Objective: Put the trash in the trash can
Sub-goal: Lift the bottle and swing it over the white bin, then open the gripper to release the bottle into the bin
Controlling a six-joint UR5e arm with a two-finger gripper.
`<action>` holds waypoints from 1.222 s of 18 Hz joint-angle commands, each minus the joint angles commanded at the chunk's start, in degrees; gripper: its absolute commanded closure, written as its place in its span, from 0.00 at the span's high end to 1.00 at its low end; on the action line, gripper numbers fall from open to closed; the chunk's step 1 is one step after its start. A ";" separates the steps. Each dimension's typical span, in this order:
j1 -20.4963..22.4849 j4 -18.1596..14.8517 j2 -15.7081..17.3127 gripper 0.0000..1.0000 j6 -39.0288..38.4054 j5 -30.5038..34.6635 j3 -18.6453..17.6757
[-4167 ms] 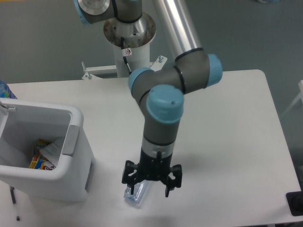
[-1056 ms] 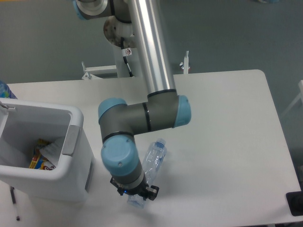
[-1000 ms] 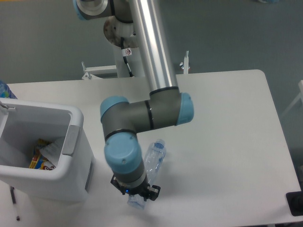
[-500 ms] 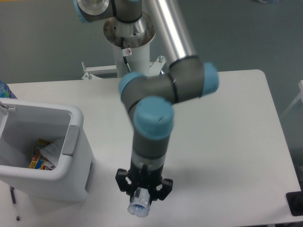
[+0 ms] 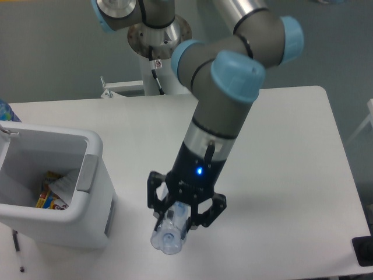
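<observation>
**Bottle in the gripper, bin to the side**

The white bench (image 5: pixel 291 146) fills most of the view, with the arm (image 5: pixel 224 111) reaching down over its near half. At about nine o'clock from the arm's wrist stands the trash can (image 5: pixel 87 204), a white boxy bin with a grey tab (image 5: pixel 86 172) on the side facing the arm; some colourful wrappers (image 5: pixel 51 191) already lie inside it. The gripper (image 5: pixel 183 205) is clamped on the crushed clear bottle (image 5: pixel 169 233), whose end points toward the camera at roughly six o'clock below the fingers; it appears lifted off the bench, though that is hard to tell.

To do the carry well, the bottle should probably be raised above the bin's thick rim before it travels toward nine o'clock, since the near wall is tall. The crushed plastic may slip, so a steady, unhurried move seems wise, with release only once it is over the opening.
</observation>
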 joint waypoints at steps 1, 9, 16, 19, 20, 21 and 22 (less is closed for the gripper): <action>0.00 0.52 0.53 0.36 0.18 -1.50 0.35; -0.26 3.61 2.81 0.36 0.00 -18.12 1.94; -3.86 3.69 3.96 0.36 0.27 -23.57 1.06; -6.58 5.00 3.87 0.36 0.97 -23.57 -1.75; -7.55 5.53 3.96 0.36 0.62 -23.48 -2.54; -8.43 5.71 4.05 0.37 0.62 -23.22 -3.50; -8.61 5.80 4.48 0.37 0.88 -23.22 -4.64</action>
